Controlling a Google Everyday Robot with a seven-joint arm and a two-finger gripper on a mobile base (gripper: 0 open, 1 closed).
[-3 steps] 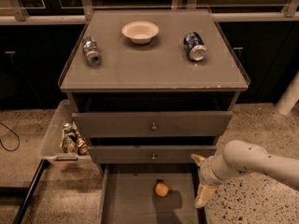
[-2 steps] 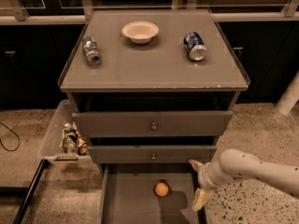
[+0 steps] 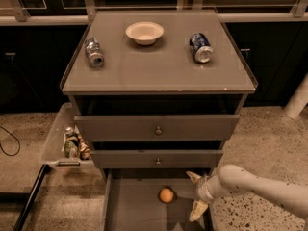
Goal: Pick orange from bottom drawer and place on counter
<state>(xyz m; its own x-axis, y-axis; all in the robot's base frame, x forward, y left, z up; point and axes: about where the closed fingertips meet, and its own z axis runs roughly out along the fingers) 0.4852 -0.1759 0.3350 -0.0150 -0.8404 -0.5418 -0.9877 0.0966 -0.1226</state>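
The orange [image 3: 166, 195] lies on the floor of the open bottom drawer [image 3: 132, 208], near its middle. My gripper [image 3: 196, 195] reaches in from the right on a pale arm, just right of the orange, its two fingers spread apart, one above and one below, not touching the fruit. The counter [image 3: 159, 66] is the flat grey-brown top of the cabinet above.
On the counter stand a pale bowl [image 3: 144, 32], a tipped silver can [image 3: 94, 52] at left and a tipped blue can [image 3: 200, 47] at right. The two knobbed drawers [image 3: 157, 128] are partly pulled out. A clear bin [image 3: 67, 143] with small items stands on the floor at left.
My gripper has moved left and down into the bottom drawer, closer to the orange. The orange has stayed in place.
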